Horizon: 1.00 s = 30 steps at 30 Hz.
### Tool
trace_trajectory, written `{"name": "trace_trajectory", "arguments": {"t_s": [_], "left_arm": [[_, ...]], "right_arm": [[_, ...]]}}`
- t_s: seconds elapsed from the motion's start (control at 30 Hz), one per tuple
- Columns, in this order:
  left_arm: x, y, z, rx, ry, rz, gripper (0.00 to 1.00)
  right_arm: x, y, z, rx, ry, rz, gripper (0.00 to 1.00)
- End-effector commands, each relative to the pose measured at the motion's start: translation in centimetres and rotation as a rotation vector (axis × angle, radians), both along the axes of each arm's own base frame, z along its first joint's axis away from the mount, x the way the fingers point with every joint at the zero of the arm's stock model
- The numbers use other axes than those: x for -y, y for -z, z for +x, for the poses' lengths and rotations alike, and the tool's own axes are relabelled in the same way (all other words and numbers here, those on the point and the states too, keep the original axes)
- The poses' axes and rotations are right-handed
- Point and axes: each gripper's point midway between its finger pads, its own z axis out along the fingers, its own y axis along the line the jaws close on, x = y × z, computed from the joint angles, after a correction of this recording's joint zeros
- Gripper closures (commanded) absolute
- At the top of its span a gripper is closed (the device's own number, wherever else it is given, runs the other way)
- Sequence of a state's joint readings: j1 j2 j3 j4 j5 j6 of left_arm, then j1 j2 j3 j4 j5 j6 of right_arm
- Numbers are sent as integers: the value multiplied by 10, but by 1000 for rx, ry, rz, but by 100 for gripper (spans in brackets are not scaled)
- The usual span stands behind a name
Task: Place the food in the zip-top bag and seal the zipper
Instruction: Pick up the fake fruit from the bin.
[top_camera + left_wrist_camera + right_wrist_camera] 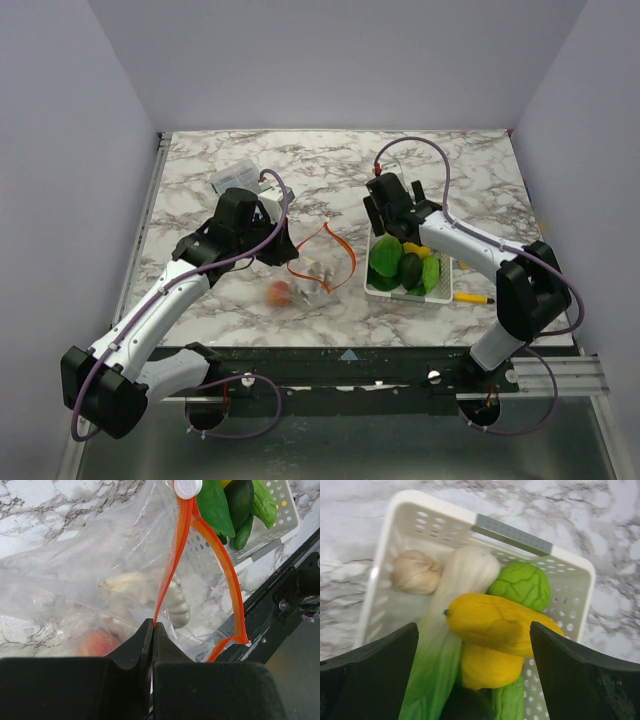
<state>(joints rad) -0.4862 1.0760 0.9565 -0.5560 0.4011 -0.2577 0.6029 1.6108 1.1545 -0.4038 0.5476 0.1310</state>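
The zip-top bag (312, 278) lies between the arms with its mouth open, and its orange-red zipper (345, 255) stands up in a loop. My left gripper (284, 250) is shut on the zipper strip (172, 565) about midway along one side of the mouth. Inside the bag I see a white mushroom (176, 605) and a red-orange fruit (97, 642), which also shows in the top view (279, 293). My right gripper (390, 232) is open above the white basket (372, 288). In the right wrist view its open gripper (474, 627) frames a yellow piece (500, 622), a green leafy ball (522, 585), a white-stemmed green vegetable (465, 575) and a pale garlic bulb (415, 572).
A thin yellow stick (470, 297) lies right of the basket near the table's front edge. A flat grey-clear packet (235, 175) lies at the back left. The zipper's white slider (188, 486) sits at the far end of the strip. The basket rim (435, 510) is close under my right gripper.
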Motion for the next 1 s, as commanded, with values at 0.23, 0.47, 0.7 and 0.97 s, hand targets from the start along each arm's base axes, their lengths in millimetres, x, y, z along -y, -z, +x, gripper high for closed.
{"name": "trace_trajectory", "arguments": {"t_s": [0.23,0.47,0.7,0.97], "left_arm": [[1,-3,-3,11,18,-14,100],[-1,-2,-3,14,13,-7,100],[-1,-1,-2,8,12,-5,100],[0,2,-2,-4,14,-2,100]], "right_arm": [[45,14,1,-30,80,-291,10],[34,37,2,-90,39,-265,16],[32,46,-5,-113,30,-237,10],[37,35,4,-60,76,-256,41]]}}
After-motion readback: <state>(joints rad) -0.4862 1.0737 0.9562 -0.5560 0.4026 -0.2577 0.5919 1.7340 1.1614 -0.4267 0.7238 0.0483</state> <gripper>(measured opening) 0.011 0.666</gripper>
